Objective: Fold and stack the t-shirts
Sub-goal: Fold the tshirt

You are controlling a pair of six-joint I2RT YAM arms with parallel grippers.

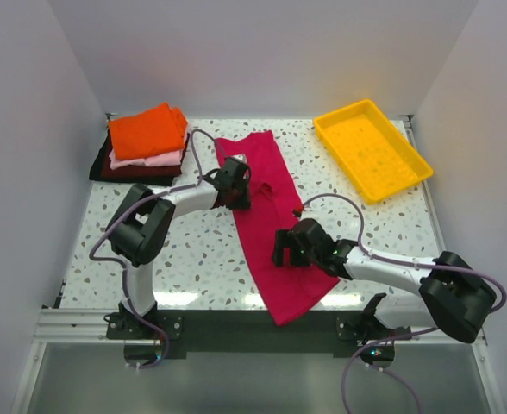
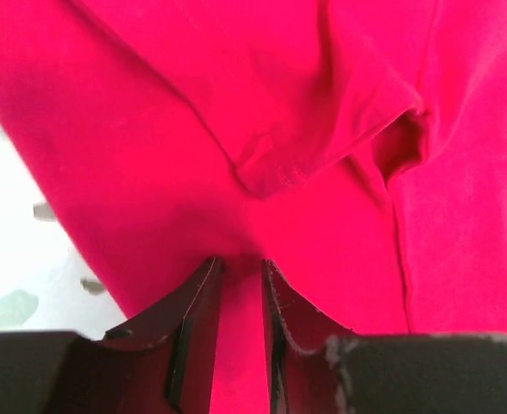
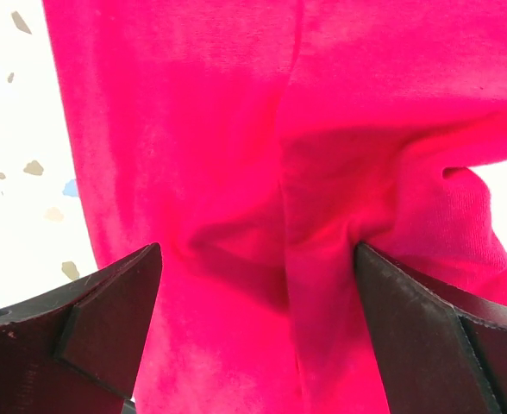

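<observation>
The left gripper (image 2: 240, 263) pinches a fold of the crimson t-shirt (image 1: 255, 226), jaws nearly closed; the right gripper (image 3: 258, 250) hangs wide open over it, holding nothing. Beyond the left gripper lie the folded t-shirts (image 1: 146, 142).

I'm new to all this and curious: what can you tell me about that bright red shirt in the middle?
The crimson-magenta t-shirt is soft cloth, folded into a long narrow strip lying slantwise on the speckled table, its near end past the table's edge. A hemmed sleeve is folded over it. The left gripper pinches a ridge near the far end; the right gripper straddles it, jaws wide open.
</observation>
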